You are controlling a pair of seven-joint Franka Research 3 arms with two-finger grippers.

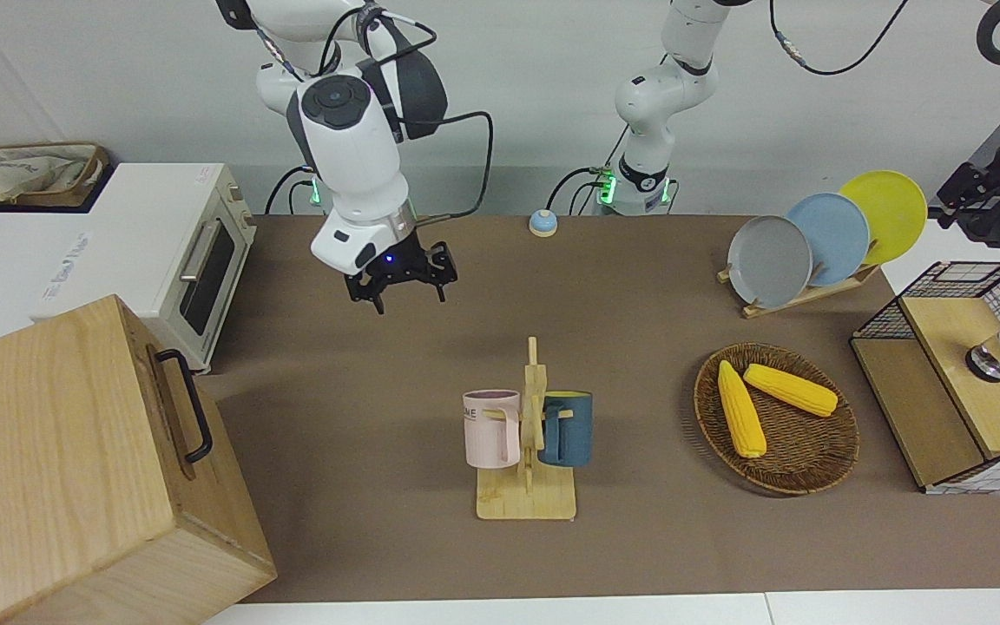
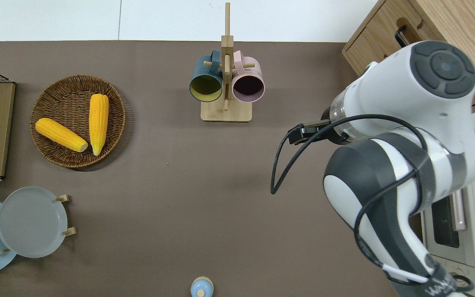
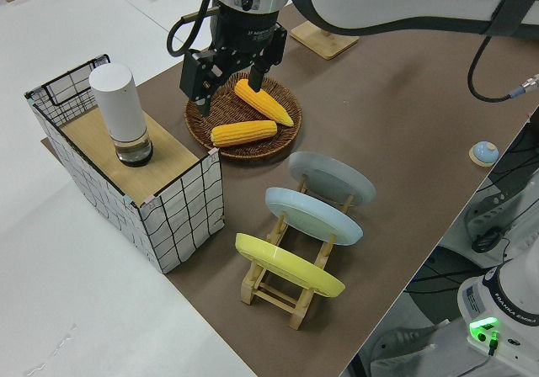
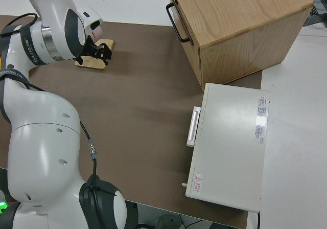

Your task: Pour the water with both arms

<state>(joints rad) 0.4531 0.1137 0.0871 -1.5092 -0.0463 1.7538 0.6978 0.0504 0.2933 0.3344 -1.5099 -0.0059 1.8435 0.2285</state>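
Note:
A pink mug and a dark blue mug hang on a wooden rack mid-table; they also show in the overhead view. A white cylinder with a dark base stands on the wooden shelf of a wire crate. My right gripper is open and empty, over bare mat beside the rack toward the right arm's end. My left gripper is open and empty, in the air by the crate, outside the overhead view.
A wicker basket holds two corn cobs. A plate rack with grey, blue and yellow plates stands nearer to the robots. A toaster oven and a wooden box stand at the right arm's end. A small blue bell sits by the arm bases.

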